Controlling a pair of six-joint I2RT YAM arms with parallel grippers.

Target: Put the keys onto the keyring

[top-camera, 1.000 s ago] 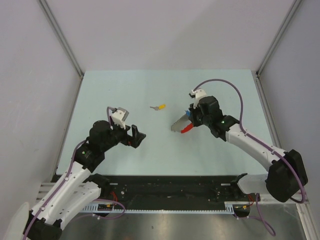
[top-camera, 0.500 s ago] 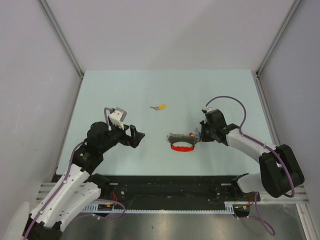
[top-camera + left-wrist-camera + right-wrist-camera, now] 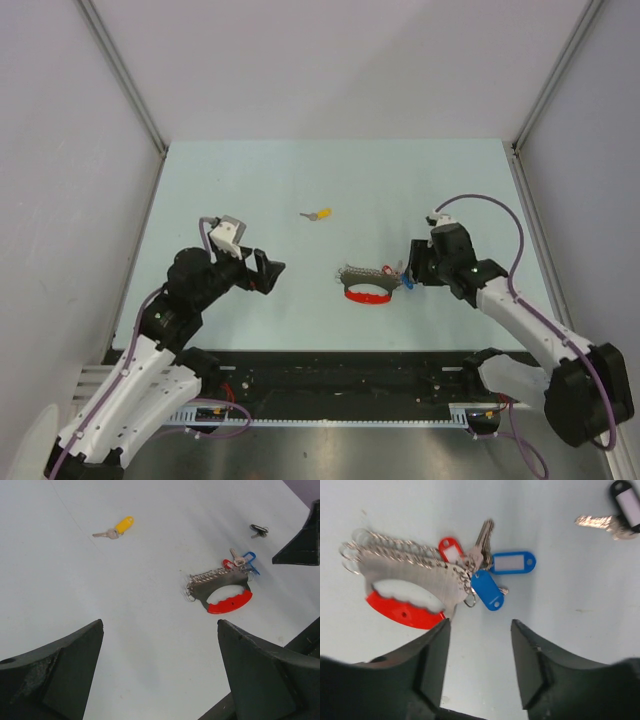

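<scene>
Now — keys (image 3: 489,591) and keyring (image 3: 410,572) bunched together on the tabletop (image 3: 240,180).
Right fingers (image 3: 532,665) hover just beside them, spread, holding nothing — left fingers (image 3: 60,670) gape wide, well apart.

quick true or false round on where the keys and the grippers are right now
1. The yellow-capped key lies alone on the table, apart from the keyring. True.
2. The right gripper is shut on the blue-capped keys. False: its jaws stand open with nothing between them, and those keys lie on the table ahead of it, by the keyring.
3. The left gripper is open and holds nothing. True.
4. The black-tagged key touches the blue-capped keys. False: it lies on the table apart from them.
</scene>
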